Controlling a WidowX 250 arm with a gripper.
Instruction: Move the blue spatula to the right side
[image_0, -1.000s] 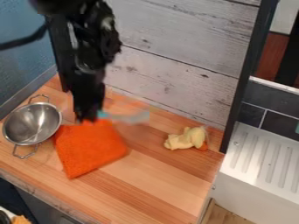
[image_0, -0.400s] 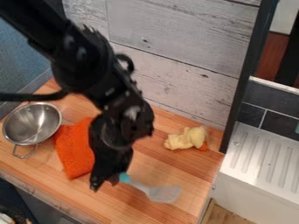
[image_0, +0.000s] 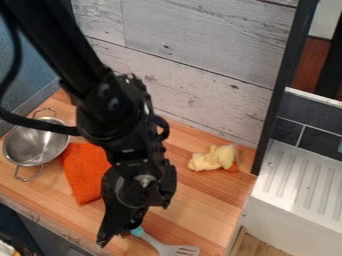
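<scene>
Up and left of the gripper (image_0: 113, 239): one metal bowl (image_0: 33, 146), two handles, bare metal inside; orange cloth (image_0: 85, 175) between. Clasped in the gripper: one blue-handled spatula (image_0: 156, 243), extending rightward.

The robot arm (image_0: 107, 110) is black, with bulky rounded joints and a looping black cable (image_0: 40, 124).

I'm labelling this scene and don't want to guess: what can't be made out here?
All in the camera view:
- Grip end of the spatula: hidden by the gripper, so whether it is held can't be told.
- Spatula blade's lower side: cut off by the bottom edge.
- Right part of the orange cloth: behind the arm.
- Pale yellow object: too blurred to identify.
- Dark object, lower left corner: cut off by the edges.
</scene>
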